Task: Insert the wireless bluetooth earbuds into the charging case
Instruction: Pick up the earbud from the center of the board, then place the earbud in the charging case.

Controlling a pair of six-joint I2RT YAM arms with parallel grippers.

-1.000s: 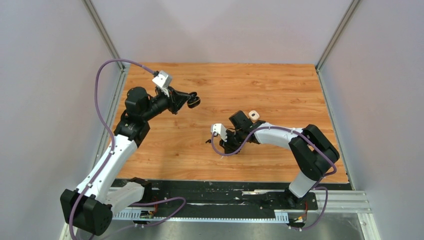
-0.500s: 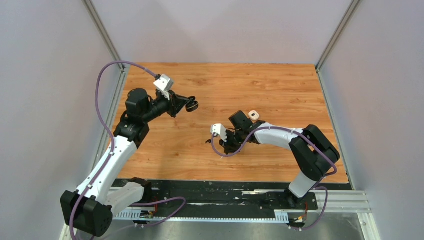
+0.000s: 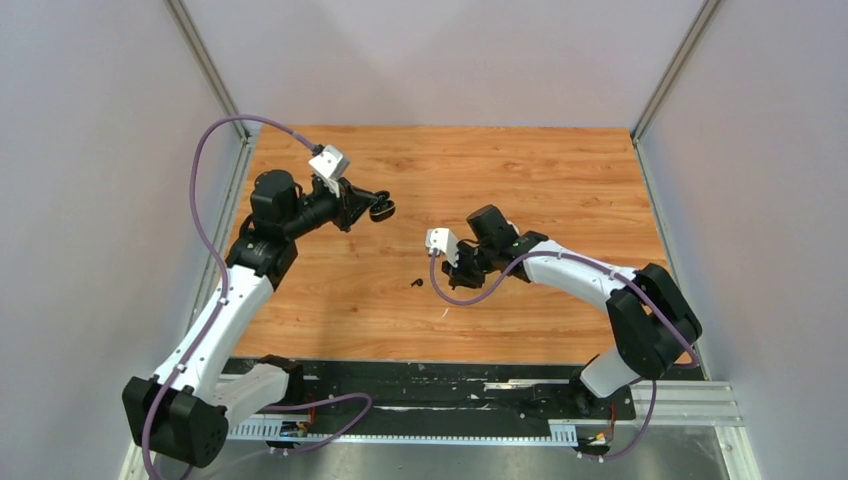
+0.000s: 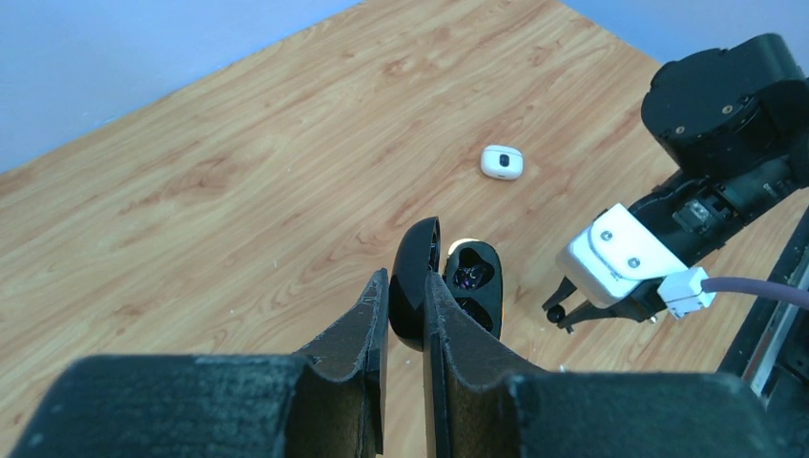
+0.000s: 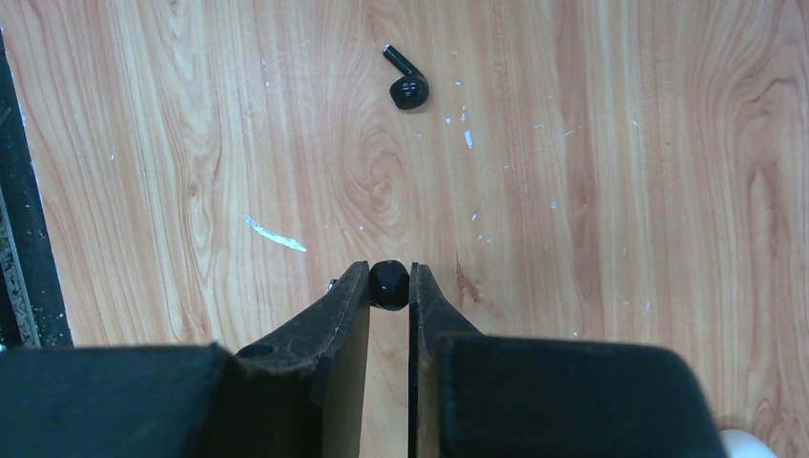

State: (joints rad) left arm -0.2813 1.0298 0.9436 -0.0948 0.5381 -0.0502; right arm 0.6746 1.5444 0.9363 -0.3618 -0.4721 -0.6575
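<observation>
My left gripper (image 4: 405,291) is shut on the lid of the open black charging case (image 4: 460,284) and holds it above the table, its two sockets facing back toward my left wrist. It also shows in the top view (image 3: 380,208). My right gripper (image 5: 389,286) is shut on a black earbud (image 5: 389,283), held above the wood near the table's middle (image 3: 462,266). A second black earbud (image 5: 407,86) (image 3: 417,284) lies on the table, left of the right gripper. No white earbuds are in view.
A small white closed case (image 4: 501,161) lies on the wood beyond the right wrist; it is hidden under that arm in the top view. Grey walls ring the wooden table (image 3: 560,170). A black rail (image 3: 450,385) runs along the near edge.
My right gripper has risen with one black earbud, leaving the other on the table. My left gripper has shifted slightly with the open case.
</observation>
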